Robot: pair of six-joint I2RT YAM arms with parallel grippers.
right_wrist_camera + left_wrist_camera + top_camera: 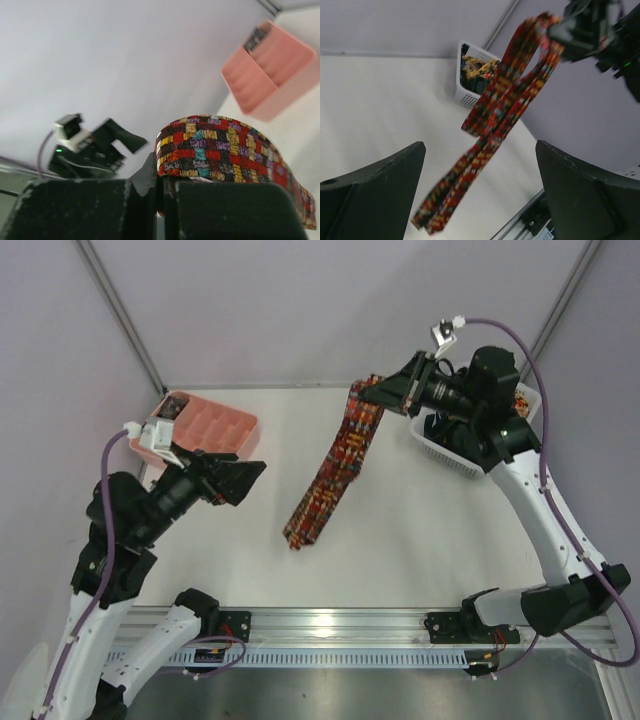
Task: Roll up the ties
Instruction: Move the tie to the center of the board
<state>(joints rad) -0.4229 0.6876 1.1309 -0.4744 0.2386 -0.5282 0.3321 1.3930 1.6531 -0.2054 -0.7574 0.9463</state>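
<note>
Fabric of the patterned tie (pixel 335 465) looks light, limp and slippery. My right gripper (pixel 377 393) pinches its fold, tails hanging above the table (pixel 450 540). My left gripper (pixel 247 480) gapes empty; I judge the lower end the best grasp point.

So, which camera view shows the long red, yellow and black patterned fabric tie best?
The left wrist view: the tie hangs large and whole from the shut right gripper, folded into two strands. The top external view shows it smaller, as one slanted strip. The right wrist view shows only the folded part above its own fingers.
</note>
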